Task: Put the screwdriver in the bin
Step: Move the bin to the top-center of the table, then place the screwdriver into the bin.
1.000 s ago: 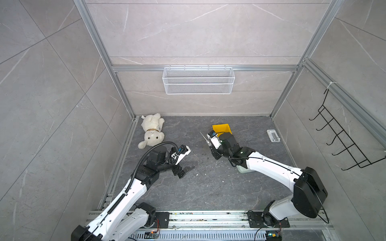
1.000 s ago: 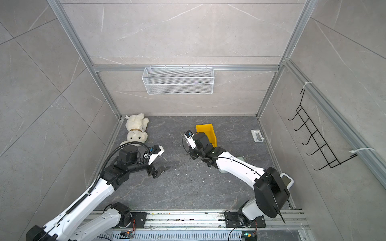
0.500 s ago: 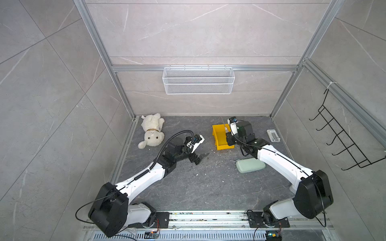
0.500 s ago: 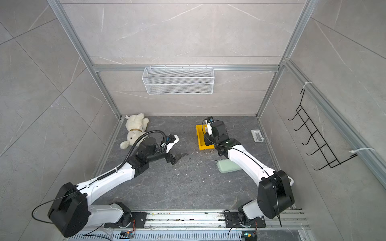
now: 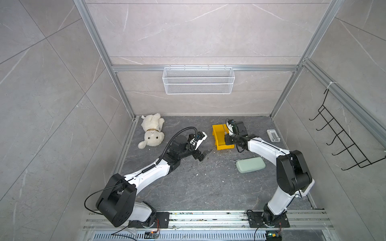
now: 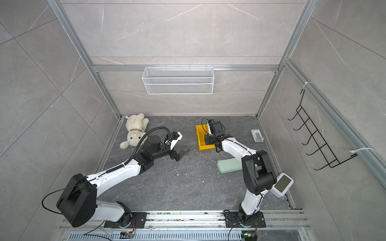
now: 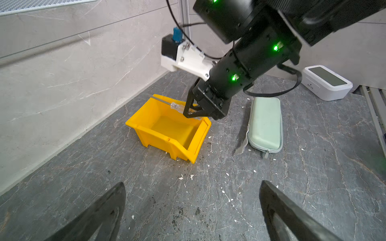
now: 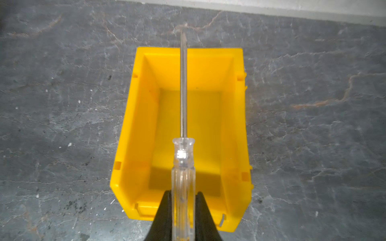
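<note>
1. Our right end effector (image 8: 183,195) is clamped on the clear handle of the screwdriver (image 8: 183,133). The screwdriver hangs roughly level right above the bin (image 8: 133,129), with the shaft running along the bin's length toward its back wall. So it's over the bin, not in it yet.
2. Biggest worry: in the right wrist view the tip seems to poke past the bin's back wall, though that might just be perspective. If we let go like this, the tip could catch that rim. Then the screwdriver bridges the bin or rolls off onto the table (image 7: 188,171).
3. The handle end sits over the bin's lowered front lip, its lowest edge, so a bounce could send it out that way.
4. The bin looks light, so a nudge on its rim would probably shove it.
5. The left end effector (image 7: 192,208) has its jaws wide apart and holds nothing. It hovers over the table near the bin's front lip.
6. Containers: the bin is empty inside. The mesh basket (image 5: 198,89) on the wall behind the bin looks empty too. The zip case (image 7: 264,123) beside the bin is closed, so we can't see inside.
</note>
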`<state>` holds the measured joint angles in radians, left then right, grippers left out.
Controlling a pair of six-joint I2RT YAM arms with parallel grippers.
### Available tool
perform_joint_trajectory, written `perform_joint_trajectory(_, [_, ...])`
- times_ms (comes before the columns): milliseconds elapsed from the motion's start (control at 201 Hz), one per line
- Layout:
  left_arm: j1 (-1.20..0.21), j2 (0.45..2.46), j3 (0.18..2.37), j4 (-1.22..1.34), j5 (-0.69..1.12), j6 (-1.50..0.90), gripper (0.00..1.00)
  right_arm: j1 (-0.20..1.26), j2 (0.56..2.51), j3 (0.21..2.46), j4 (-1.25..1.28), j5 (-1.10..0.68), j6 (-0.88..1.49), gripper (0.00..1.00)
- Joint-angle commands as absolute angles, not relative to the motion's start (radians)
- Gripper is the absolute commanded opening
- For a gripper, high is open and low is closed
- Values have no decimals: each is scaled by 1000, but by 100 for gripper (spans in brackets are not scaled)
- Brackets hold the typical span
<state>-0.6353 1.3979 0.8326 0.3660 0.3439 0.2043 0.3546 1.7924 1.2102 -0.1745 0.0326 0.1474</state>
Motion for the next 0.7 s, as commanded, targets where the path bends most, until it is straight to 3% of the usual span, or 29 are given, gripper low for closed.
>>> perform_joint_trajectory(0, [-638,1383,838,415,348,189,100,352,1847,1240,-118,9,203,3])
perform_joint_trajectory(219, [-639,1361,821,391,341,201,100,353,1914,1256,-101,3,239,4])
perform_joint_trajectory(383, [-638,1348,809,388,335,201,100,353,1915,1260,-102,11,240,12])
perform_joint_trajectory(692, [-638,1332,798,389,327,196,100,353,1864,1264,-109,-6,231,41])
